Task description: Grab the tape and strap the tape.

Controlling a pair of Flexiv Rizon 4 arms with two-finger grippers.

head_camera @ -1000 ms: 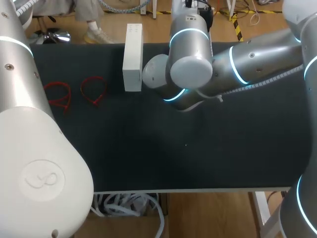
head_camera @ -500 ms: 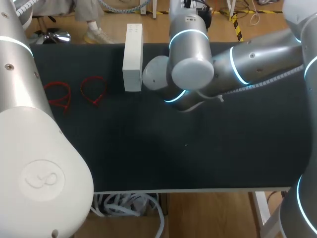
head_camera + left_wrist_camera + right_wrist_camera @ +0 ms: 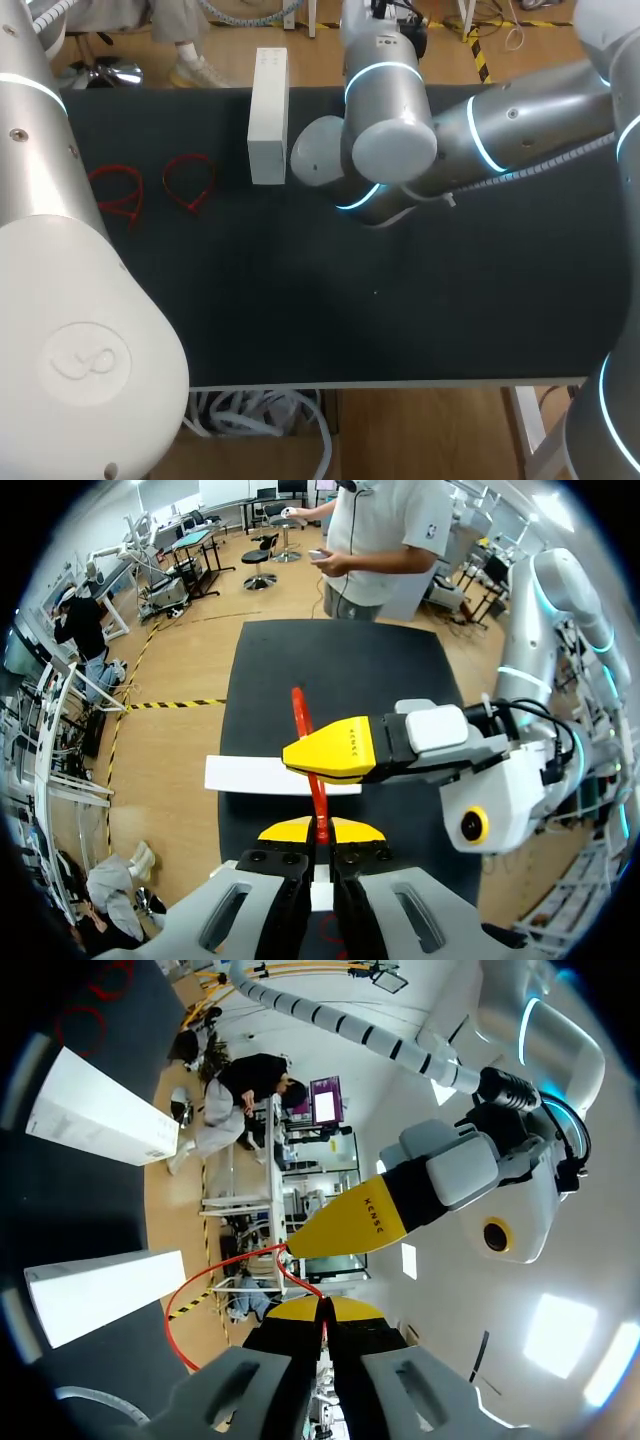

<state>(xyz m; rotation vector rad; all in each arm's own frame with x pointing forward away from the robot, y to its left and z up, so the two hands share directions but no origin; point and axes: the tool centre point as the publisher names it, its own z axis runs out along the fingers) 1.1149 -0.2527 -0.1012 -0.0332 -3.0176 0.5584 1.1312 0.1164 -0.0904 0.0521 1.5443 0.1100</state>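
Left pincer point(image 3: 320, 832), right pincer point(image 3: 320, 1310), clamping red tape point(image 3: 302, 720)

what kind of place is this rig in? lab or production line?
Probably a robot lab test bench: left gripper and right gripper shut on a red strap over a black table with two red loops and a white box.

Only one small shift shows over the last second. Your right arm point(image 3: 500, 125), which comes in from the right and reaches past the middle, creeps a little to the right and a touch nearer. Its big rounded joint point(image 3: 393, 148) slides that way with it. The smaller joint cap point(image 3: 316, 150) draws slightly away from the white box point(image 3: 268, 115) on its left, so a sliver of gap now shows between them in the head view.
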